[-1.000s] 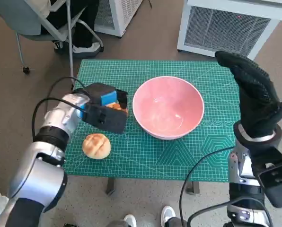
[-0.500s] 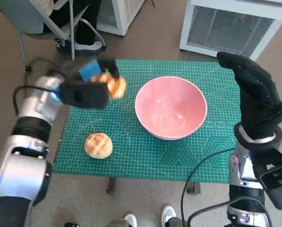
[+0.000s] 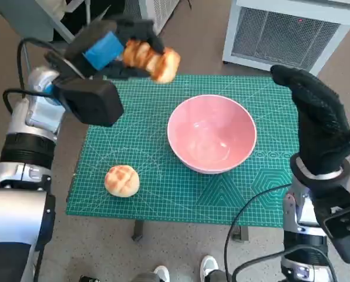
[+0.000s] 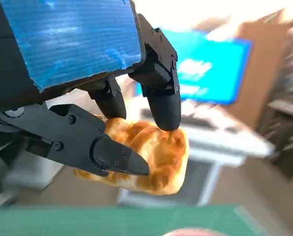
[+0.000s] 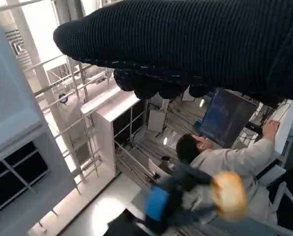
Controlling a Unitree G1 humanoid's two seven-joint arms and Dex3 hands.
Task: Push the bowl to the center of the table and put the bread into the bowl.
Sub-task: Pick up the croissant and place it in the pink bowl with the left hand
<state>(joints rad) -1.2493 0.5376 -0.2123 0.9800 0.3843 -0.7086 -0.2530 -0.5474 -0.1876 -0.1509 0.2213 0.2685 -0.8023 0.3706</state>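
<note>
One golden, ridged bread roll (image 3: 151,59) is pinched in the left robot hand (image 3: 113,47), raised beyond the wide pink ceramic bowl (image 3: 211,134). Better carry it squarely over the bowl, lower, then release. Right robot hand (image 3: 319,123) hovers beside the bowl, empty, fingers extended.

You are not seeing any legible text, label, brand, number or sign in these views. The green cutting mat (image 3: 181,194) is carrying printed grid lines and geometric patterns, with small markings near its right edge that are too small to read. The blue screen (image 4: 205,73) is showing pale marks, blurred beyond reading.
</note>
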